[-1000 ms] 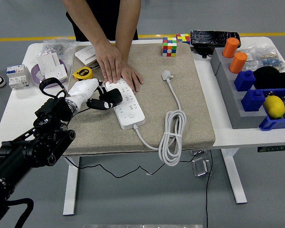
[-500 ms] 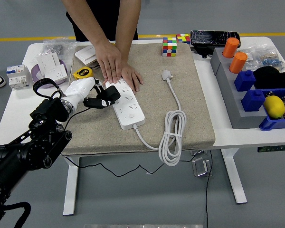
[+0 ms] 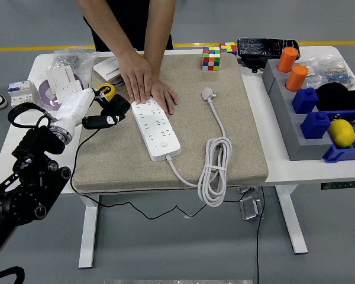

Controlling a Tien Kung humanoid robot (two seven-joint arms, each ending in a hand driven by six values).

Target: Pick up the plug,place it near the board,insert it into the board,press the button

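The white plug [image 3: 207, 93] is seen lying on the beige mat [image 3: 248, 148], well to the right of the white power strip [image 3: 156, 128] and apart from it; its cord [image 3: 215, 171] is coiled near the mat's front edge and runs back to the strip's near end. No socket on the strip is occupied, so only the first step of the task appears done: the black plug is picked up, and placing, inserting and pressing the button are all left. The strip's far end is held down by a person's hands [image 3: 143, 83]. The left robot hand [image 3: 109, 109] is poised just left of the strip, over the mat's edge; its dark fingers are curled around the black plug. The right robot hand is not seen. A yellow tape measure [image 3: 104, 90] is partly hidden behind the left robot hand on the worktop [image 3: 296, 168].
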